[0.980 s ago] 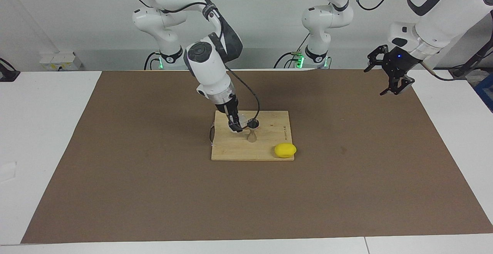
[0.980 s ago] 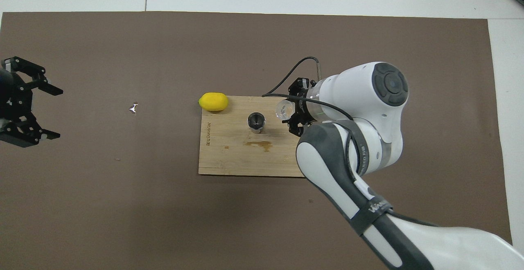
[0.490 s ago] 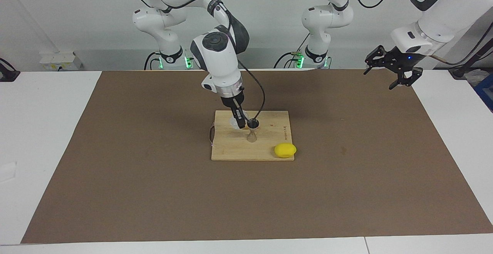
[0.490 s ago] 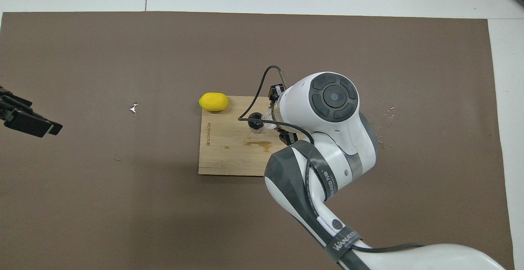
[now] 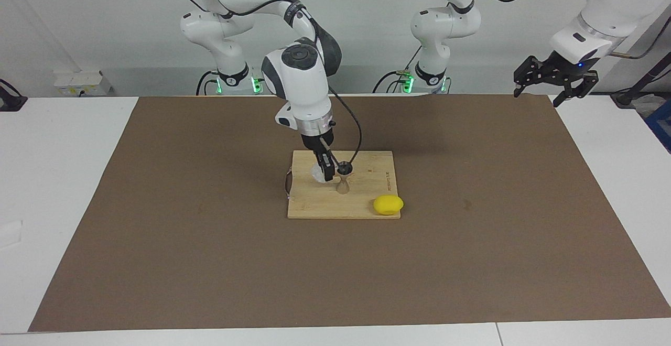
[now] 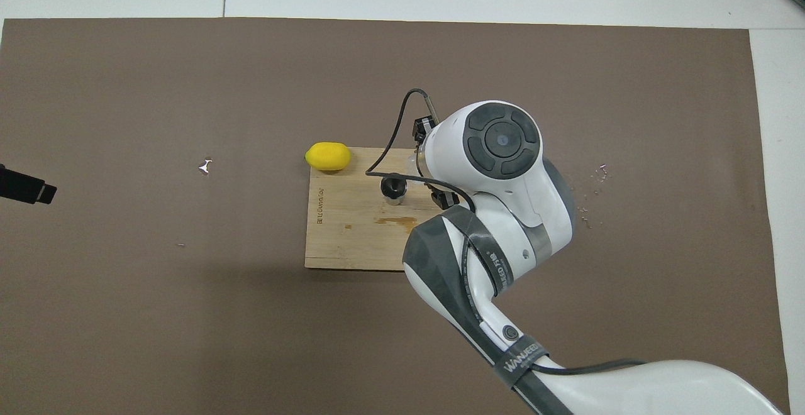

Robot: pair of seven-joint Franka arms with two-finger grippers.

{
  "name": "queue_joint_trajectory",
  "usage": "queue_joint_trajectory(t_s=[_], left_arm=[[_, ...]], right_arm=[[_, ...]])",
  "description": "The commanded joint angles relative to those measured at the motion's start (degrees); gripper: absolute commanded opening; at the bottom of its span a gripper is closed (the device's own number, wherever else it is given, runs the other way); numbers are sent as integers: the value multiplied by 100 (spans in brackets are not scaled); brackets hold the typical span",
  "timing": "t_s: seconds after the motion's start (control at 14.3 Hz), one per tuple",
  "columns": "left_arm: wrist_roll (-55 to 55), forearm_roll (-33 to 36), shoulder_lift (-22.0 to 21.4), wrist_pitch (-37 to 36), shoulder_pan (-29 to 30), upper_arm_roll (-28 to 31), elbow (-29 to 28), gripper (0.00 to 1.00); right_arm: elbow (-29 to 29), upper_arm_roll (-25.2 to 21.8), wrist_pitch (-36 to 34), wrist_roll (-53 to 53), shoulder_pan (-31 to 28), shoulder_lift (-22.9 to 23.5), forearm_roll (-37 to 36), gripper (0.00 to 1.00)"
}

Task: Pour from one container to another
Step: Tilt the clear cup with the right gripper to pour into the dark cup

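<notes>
Right gripper (image 5: 326, 170) pinching plastic cup (image 5: 318, 173) at jigger's (image 5: 343, 177) 9 o'clock (facing view); tip slowly over rim. Left gripper (image 5: 554, 76) spread, waiting.

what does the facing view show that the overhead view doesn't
Only the facing view shows the right gripper shut on the clear cup beside the jigger, and the whole left gripper, open and raised near the mat's corner. Only the overhead view shows the wet stain on the board. Both show the cutting board, the jigger and the lemon.
</notes>
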Motion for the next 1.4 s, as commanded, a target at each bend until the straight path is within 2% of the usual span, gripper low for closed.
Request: queue_joint_trajectory(t_s=[0.0, 0.84, 1.33], left_arm=[[-354, 138, -232, 62, -69, -22, -198, 100], [-1092, 112, -346, 62, -166, 13, -286, 100], [-1153, 120, -425, 834, -236, 65, -559, 100]], right_arm=[[193, 32, -59, 75, 24, 130, -318, 0], [140, 49, -209, 75, 454, 104, -1548, 0], [113, 49, -209, 67, 551, 77, -2014, 0]])
